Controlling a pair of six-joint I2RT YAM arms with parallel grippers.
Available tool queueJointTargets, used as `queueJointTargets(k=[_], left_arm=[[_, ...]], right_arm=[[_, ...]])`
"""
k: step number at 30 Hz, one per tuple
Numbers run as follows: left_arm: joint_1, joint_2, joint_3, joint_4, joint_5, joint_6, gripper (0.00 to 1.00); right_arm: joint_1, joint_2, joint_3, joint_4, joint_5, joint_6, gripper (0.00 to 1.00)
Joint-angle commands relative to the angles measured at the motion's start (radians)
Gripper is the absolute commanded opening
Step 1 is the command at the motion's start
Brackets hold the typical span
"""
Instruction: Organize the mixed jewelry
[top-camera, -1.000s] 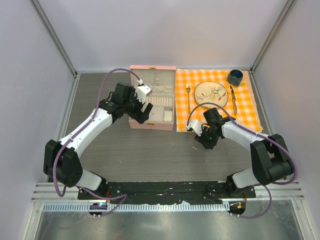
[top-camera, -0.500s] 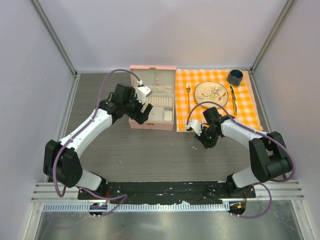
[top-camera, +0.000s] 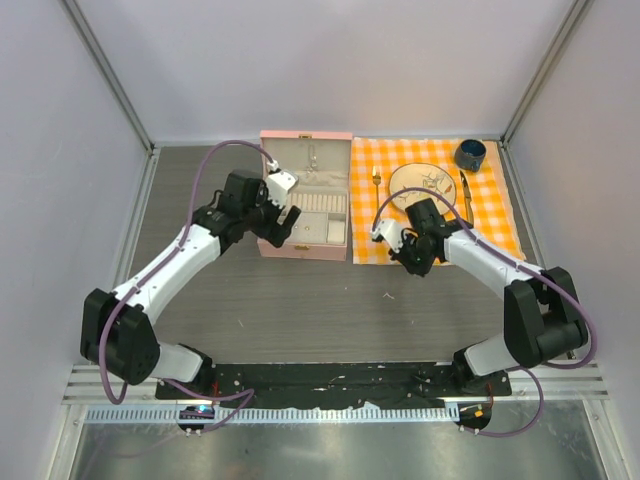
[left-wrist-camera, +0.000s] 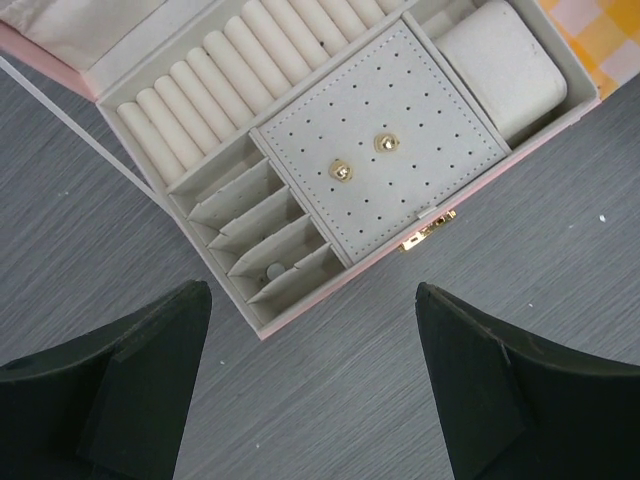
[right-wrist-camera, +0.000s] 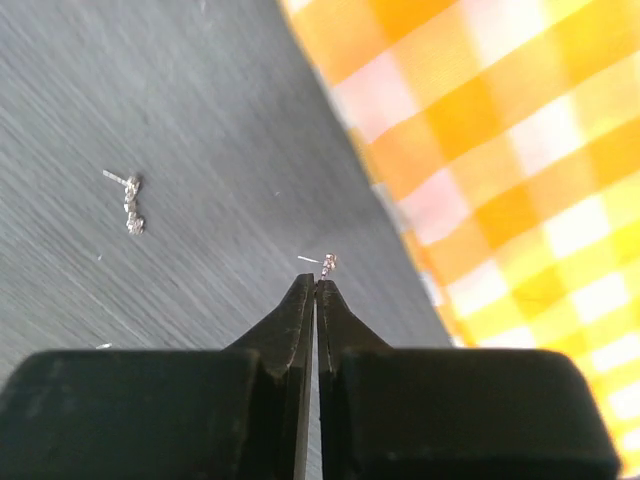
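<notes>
The pink case (top-camera: 281, 249) lies open at the back of the table. In the left wrist view its perforated pad (left-wrist-camera: 420, 120) carries two gold studs (left-wrist-camera: 341, 172), and a small pale bead (left-wrist-camera: 272, 270) lies in a divider slot. My left gripper (top-camera: 287, 228) is open and empty over the table in front of the case's front rim (left-wrist-camera: 330, 290). My right gripper (top-camera: 408, 262) is shut on a tiny silvery earring (right-wrist-camera: 326, 263) held at the very fingertips, above the table by the cloth's edge. A second silvery earring (right-wrist-camera: 132, 203) lies on the table and also shows in the top view (top-camera: 388, 294).
An orange checked cloth (top-camera: 495, 215) lies right of the case, with a plate (top-camera: 418, 180), a gold fork (top-camera: 376, 190), a knife (top-camera: 466, 200) and a dark blue cup (top-camera: 470, 154) on it. Grey walls close the table in.
My right gripper has moved up and away from me towards the cloth's corner, carrying the earring. My left gripper has shifted slightly left by the case.
</notes>
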Motion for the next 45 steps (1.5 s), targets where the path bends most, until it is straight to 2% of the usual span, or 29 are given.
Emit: queueJointTargets(k=[1,8,13,20,31,45], left_arm=[[0.021,-0.046,-0.014,0.083,-0.049,-0.044,0.88],[0.078,-0.089,-0.029,0.123,-0.082,-0.1,0.88],[0.121,-0.101,-0.032,0.135,-0.098,-0.12,0.87],[0.165,-0.109,-0.031,0.144,-0.121,-0.154,0.88],[0.208,-0.114,-0.025,0.15,-0.161,-0.179,0.88],[0.265,-0.094,-0.015,0.152,-0.168,-0.217,0.88]], right_arm=[[0.047,-0.082,0.109,0.013,0.072,0.05,0.01],[0.21,-0.098,0.234,0.022,0.213,0.111,0.01],[0.297,-0.052,0.35,0.026,0.27,0.122,0.01],[0.391,0.039,0.436,0.163,0.402,0.093,0.01],[0.492,0.239,0.459,0.429,0.557,0.007,0.01],[0.549,0.443,0.629,0.466,0.571,-0.042,0.01]])
